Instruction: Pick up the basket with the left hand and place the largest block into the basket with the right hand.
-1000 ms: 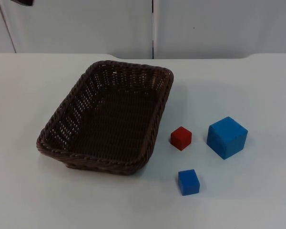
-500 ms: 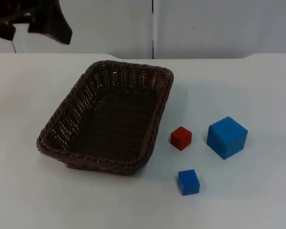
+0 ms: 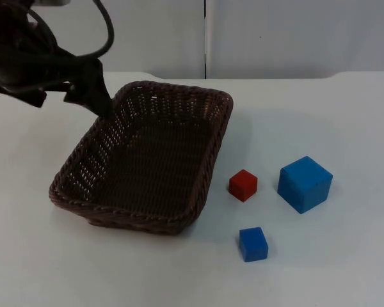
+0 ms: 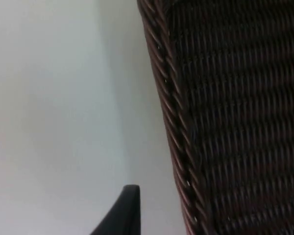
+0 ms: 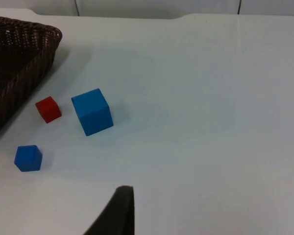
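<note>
The white table top [image 3: 345, 268] carries everything, still where it lay a second ago. The dark brown woven wicker basket [image 3: 147, 160] sits flat on it, empty, towards the left arm's side. To its right stand three cubes, all apart from each other and from the basket: the large blue block [image 3: 304, 183], farthest out; the small red block [image 3: 243, 185] between that and the basket's long side; and the small blue block [image 3: 253, 244], nearer the camera.

What has changed is the left arm: a second ago it was barely in the top view's corner, and now the left gripper [image 3: 89, 96] has come down to the basket's far left corner, just beside the rim. Its wrist view looks along the braided rim [image 4: 174, 127], with one black fingertip [image 4: 125, 210] outside the wall over bare table. Its jaws are apart, but nothing is clamped yet.

So the basket pickup is probably starting; the lift remains undone.

The right gripper [image 5: 118, 213] waits, looking over the blocks; its fingers' state cannot be told.
</note>
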Tool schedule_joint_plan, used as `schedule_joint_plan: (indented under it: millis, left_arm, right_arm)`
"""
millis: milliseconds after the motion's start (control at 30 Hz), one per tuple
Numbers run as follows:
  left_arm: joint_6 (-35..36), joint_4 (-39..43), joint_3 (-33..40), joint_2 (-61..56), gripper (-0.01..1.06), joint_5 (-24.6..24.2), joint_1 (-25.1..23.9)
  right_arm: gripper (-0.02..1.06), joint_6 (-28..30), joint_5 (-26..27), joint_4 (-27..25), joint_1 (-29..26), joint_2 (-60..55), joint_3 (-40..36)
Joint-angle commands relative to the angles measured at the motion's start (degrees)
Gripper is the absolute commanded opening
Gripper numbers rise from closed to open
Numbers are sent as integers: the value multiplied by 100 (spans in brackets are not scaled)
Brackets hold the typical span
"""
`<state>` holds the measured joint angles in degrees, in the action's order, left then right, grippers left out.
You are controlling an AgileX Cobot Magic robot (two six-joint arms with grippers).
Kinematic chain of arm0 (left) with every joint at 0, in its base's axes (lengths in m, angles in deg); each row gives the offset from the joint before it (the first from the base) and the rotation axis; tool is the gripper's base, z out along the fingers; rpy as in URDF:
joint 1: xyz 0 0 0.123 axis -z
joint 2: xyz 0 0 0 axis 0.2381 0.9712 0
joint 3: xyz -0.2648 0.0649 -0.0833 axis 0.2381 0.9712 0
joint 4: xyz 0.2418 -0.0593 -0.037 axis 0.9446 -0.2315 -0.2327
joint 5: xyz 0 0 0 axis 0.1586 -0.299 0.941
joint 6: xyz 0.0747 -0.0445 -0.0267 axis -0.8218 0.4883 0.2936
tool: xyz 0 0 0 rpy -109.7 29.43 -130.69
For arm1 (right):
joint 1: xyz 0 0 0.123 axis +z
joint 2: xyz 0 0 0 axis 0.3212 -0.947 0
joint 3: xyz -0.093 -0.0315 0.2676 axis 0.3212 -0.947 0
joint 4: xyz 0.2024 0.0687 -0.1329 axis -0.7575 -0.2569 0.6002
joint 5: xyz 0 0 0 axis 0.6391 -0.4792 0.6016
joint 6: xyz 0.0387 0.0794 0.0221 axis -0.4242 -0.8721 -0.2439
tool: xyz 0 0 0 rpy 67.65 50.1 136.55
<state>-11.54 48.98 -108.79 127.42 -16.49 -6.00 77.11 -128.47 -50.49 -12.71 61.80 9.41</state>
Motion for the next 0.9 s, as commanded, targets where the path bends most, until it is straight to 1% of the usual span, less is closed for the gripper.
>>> schedule_joint_plan:
  millis: [0,33,167,200,233,367,400,533,733,867]
  left_arm:
    - [-41,4,-439,407,105,-254,31]
    - [-41,4,-439,407,105,-254,31]
    - [-190,-8,-1043,987,105,-771,31]
    - [-190,-8,-1043,987,105,-771,31]
    - [-190,-8,-1186,1123,105,-870,31]
    - [-190,-8,-1669,1548,105,-943,18]
    - [-190,-8,-1669,1548,105,-943,18]
    - [-190,4,-2116,1918,105,-1144,18]
    - [-190,4,-2509,2285,105,-1225,18]
    - [-172,-22,-2633,2464,105,-1256,18]
  right_arm:
    - [105,4,19,8,-28,26,-12]
    - [105,4,19,8,-28,26,-12]
    - [105,4,19,8,-28,26,-12]
    - [105,4,19,8,-28,26,-12]
    - [105,4,19,8,-28,26,-12]
    - [105,4,19,8,-28,26,-12]
    - [105,4,19,8,-28,26,-12]
    - [105,4,19,8,-28,26,-12]
    - [105,4,19,8,-28,26,-12]
    - [105,4,19,8,-28,26,-12]
